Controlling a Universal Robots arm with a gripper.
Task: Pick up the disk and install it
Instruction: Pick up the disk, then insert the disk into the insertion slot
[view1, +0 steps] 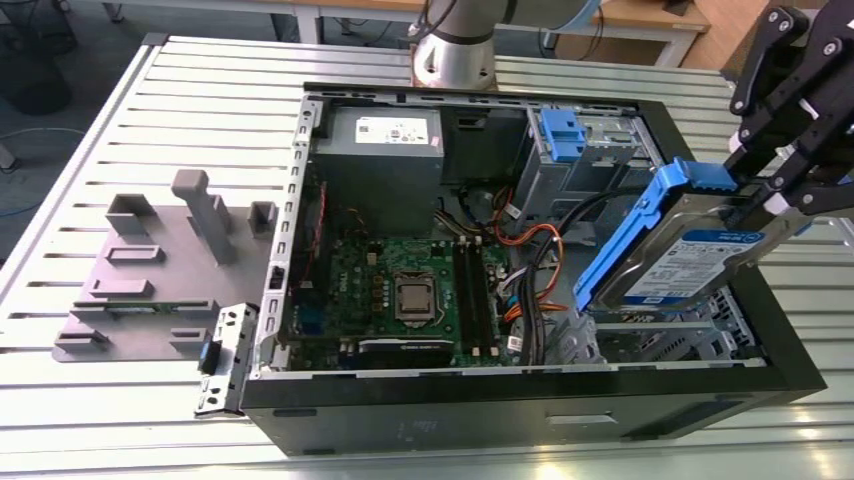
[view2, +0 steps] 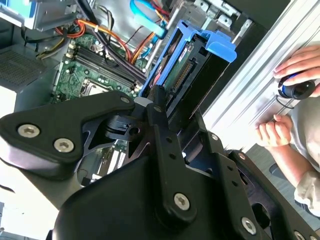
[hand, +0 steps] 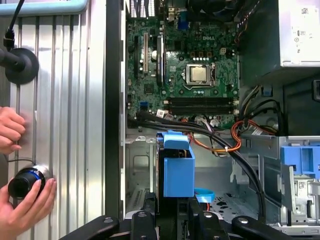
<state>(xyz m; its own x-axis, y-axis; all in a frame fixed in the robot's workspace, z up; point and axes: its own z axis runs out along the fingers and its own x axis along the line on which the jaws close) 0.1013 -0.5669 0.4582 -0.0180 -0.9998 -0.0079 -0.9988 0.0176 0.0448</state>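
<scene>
Gripping the disk (view1: 674, 255) by its upper end, the end effector (view1: 758, 208) is clamped on it and holds it in the air, tilted, above the corner of the case (view1: 534, 400) at the exterior view's right. That slant looks chosen so the lower edge leads down toward the bare metal bay (view1: 667, 335) beneath, clear of the cables (view1: 527, 240) and motherboard (view1: 400, 290) alongside. The case lies on its side on the worktop (view1: 120, 420), open face upward, which gives the arm access from above. In the first wrist view the bracket (hand: 178, 170) hangs over that bay. The disk seems to touch nothing but the fingers (view2: 156, 107), so it is not yet installed.
</scene>
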